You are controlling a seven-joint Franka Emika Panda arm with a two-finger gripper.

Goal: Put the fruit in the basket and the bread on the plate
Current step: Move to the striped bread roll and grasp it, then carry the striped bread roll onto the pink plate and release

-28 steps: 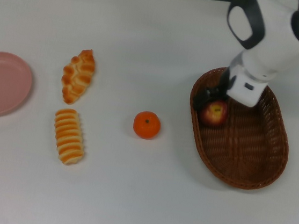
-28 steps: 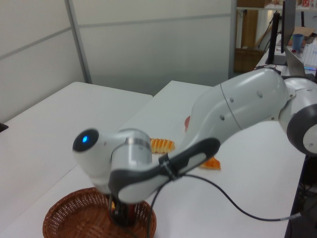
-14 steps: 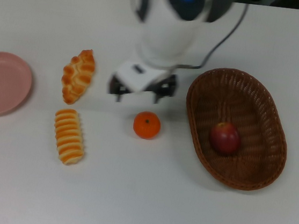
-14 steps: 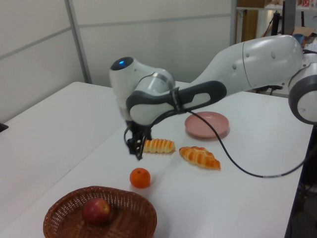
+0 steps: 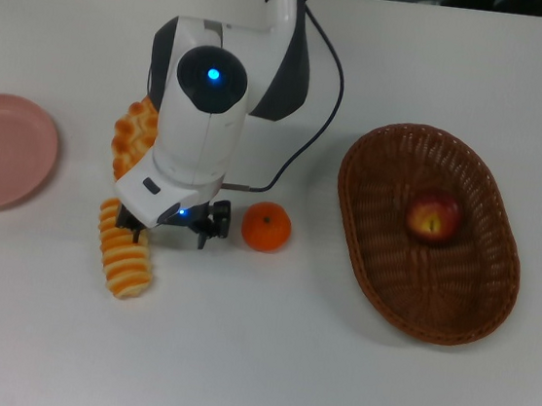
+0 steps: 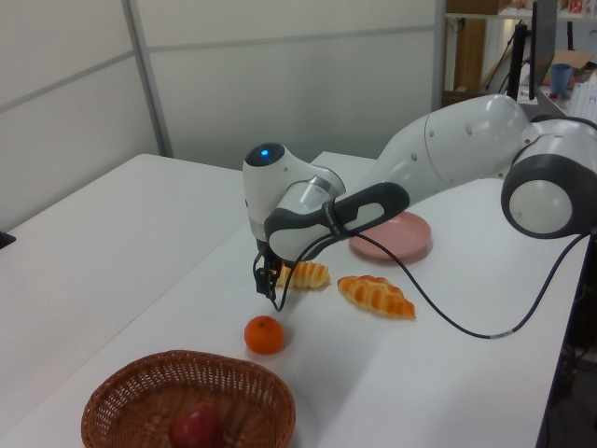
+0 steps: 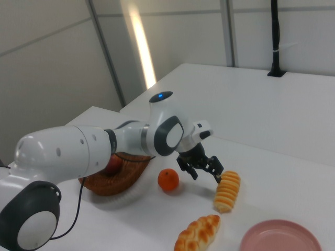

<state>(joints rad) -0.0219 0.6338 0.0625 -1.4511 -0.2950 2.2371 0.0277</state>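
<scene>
I read the pincer [image 7: 205,170] as released: its two fingers stand spread apart, pointing down at the white bench [image 5: 253,358], with nothing between them. In the top view it hangs between the ridged roll [image 5: 125,249] and the mandarin [image 5: 266,226], one fingertip just over the roll's upper end; I cannot tell whether it touches. In the right view the roll [image 7: 227,191] lies just beside the pincer's lower tip.

The mandarin sits on the bench on its own, near the pincer and clear of the basket [image 5: 480,305]. In the left view it [image 6: 264,334] rests between the basket's rim [image 6: 121,378] and the pincer [image 6: 268,285].

The apple [image 5: 434,217] lies inside the basket, toward the rim on the top view's upper side. The basket stands at the top view's right.

The twisted pastry [image 5: 131,138] lies beyond the roll, partly covered by the arm [image 5: 205,97] in the top view; the left view shows it [image 6: 377,295] whole on the bench.

The pink plate [image 5: 3,148] sits at the top view's left edge, apart from both breads, carrying nothing.
</scene>
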